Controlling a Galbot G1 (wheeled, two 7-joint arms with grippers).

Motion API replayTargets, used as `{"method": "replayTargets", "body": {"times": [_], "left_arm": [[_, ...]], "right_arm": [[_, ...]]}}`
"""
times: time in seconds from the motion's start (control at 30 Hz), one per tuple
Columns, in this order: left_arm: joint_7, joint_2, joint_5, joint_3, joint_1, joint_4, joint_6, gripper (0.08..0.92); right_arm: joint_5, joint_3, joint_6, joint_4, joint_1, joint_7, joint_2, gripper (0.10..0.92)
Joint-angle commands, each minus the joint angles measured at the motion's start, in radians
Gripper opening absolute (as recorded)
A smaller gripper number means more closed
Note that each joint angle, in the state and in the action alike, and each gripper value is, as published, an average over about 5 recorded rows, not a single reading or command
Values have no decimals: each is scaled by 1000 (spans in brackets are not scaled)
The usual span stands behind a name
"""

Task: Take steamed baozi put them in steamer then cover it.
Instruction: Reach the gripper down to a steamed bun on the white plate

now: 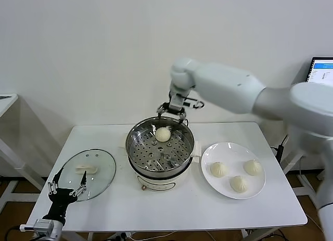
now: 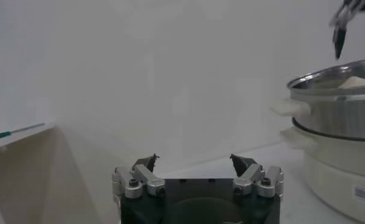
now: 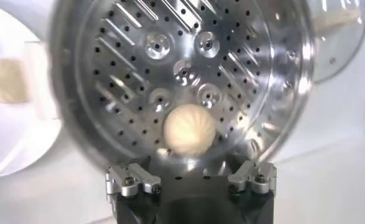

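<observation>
1. A white desk (image 1: 270, 210) with rounded corners stands in front of a plain white wall (image 1: 78, 53).
2. A round white plate (image 1: 232, 148) lies flat on the right part of the desk, near its right edge.
3. A lit monitor screen (image 1: 321, 69) shows at the far right edge of the head view, behind the desk; only its left part is visible.
4. The corner of another white surface (image 1: 6, 101) shows at the far left edge, apart from the desk.
5. Dark cables (image 1: 281, 144) hang beside the right end of the desk.
</observation>
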Motion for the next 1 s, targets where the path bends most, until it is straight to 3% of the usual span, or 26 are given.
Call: {"method": "replayTargets", "body": {"times": [0.03, 0.23, 0.4, 0.7, 1.0], "left_arm": [[-3, -3, 4, 13, 5, -15, -1, 823], [-12, -7, 10, 25, 16, -41, -1, 823], [-15, -11, 18, 31, 22, -44, -3, 823], [-19, -13, 27, 40, 20, -41, -2, 823], [-19, -16, 30, 47, 5, -14, -5, 823]], "right_arm": [[255, -128, -202, 265, 200, -63, -334, 823], [257, -100, -425, 271, 82, -94, -520, 823], [222, 27, -553, 198, -132, -93, -584, 823], [192, 266, -646, 99, -448, -65, -554, 823], [241, 283, -694, 97, -505, -11, -499, 823]]}}
